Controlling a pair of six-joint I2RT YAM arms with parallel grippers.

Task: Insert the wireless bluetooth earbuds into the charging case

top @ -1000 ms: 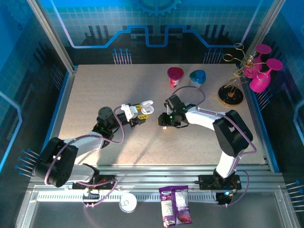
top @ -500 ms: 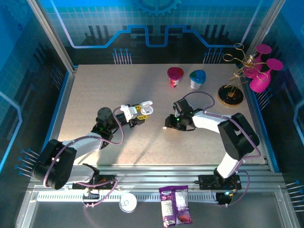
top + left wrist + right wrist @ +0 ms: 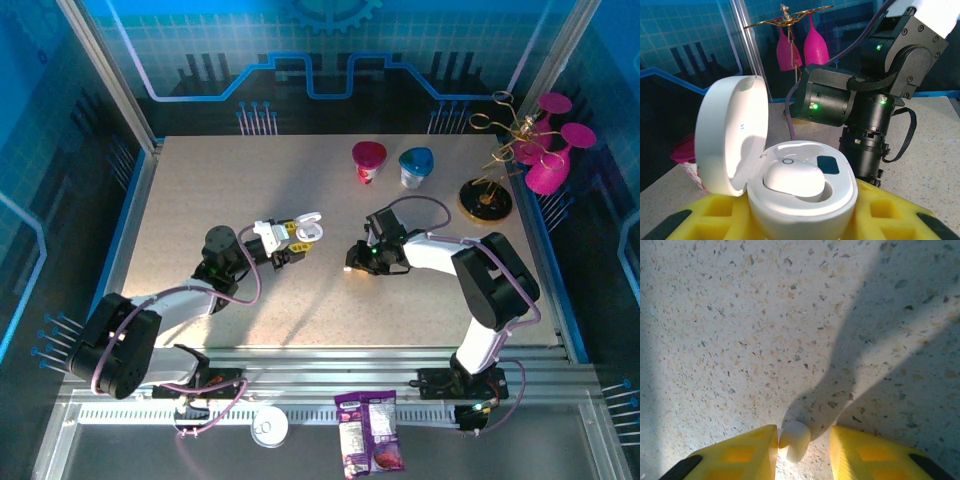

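A magenta cup point(image 3: 368, 160) and a blue cup point(image 3: 415, 166) stand side by side at the speckled worktop's point(image 3: 200, 190) far side. Right of them, a gold rack point(image 3: 487, 200) carries pink glasses point(image 3: 550, 160).

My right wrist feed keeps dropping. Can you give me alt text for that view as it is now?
A small white earbud lies on the speckled tabletop between the two yellow fingers of the right claw. It touches one finger and has a gap to the other, so the claw is open. A forked shadow crosses the tabletop beyond it.
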